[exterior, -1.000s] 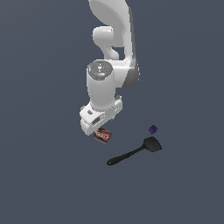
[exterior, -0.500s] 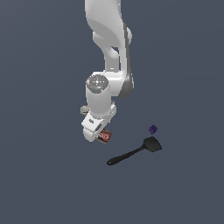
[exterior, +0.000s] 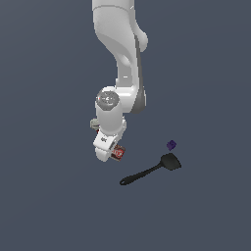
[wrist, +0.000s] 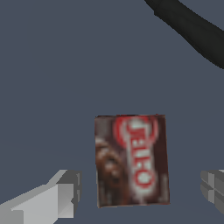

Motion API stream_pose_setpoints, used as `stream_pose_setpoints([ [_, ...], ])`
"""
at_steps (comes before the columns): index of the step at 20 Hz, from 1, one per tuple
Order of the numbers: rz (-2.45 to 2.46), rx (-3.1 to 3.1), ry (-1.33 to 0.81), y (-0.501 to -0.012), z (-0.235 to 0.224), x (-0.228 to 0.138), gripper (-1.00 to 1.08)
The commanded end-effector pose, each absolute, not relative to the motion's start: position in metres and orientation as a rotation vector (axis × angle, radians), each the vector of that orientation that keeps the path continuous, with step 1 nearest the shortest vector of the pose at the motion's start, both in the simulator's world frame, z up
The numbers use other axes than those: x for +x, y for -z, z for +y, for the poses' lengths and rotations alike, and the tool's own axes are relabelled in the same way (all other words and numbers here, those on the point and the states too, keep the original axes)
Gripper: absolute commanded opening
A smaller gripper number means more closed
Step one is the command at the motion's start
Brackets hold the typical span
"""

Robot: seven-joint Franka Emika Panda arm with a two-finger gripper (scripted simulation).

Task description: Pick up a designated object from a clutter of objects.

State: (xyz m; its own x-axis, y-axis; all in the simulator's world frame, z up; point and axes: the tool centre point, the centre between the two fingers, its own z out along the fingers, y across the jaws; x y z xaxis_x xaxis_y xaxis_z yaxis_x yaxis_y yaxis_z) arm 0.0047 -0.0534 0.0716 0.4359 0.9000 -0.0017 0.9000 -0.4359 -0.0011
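The designated object is a small flat box [exterior: 118, 153] with a dark brown face and a red-and-white label, lying flat on the grey floor. In the wrist view the box [wrist: 131, 159] fills the space between my two pale fingers [wrist: 61, 197], untouched on either side. My gripper [exterior: 112, 156] is open and hangs just above the box, straddling it. In the exterior view the hand covers part of the box. Most of the rest of the clutter of objects lies to the exterior view's right.
A black spatula [exterior: 149, 171] lies on the exterior view's right of the box, and its handle [wrist: 192, 30] crosses the wrist view. A tiny purple cube [exterior: 171, 145] sits beyond its blade. A pale lump [exterior: 94, 124] peeks out behind the wrist.
The hand has come down a little toward the box while the upper arm links swung over. The box, spatula and cube have not moved.
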Motion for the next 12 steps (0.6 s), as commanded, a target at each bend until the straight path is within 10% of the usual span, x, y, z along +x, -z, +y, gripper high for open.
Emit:
stream_pose_setpoints([
  [1, -1.694, -2.646, -0.001, -0.068, -0.054, 0.004, 1.00],
  [12, -1.702, -2.640, -0.001, -0.056, -0.054, 0.003, 1.00],
])
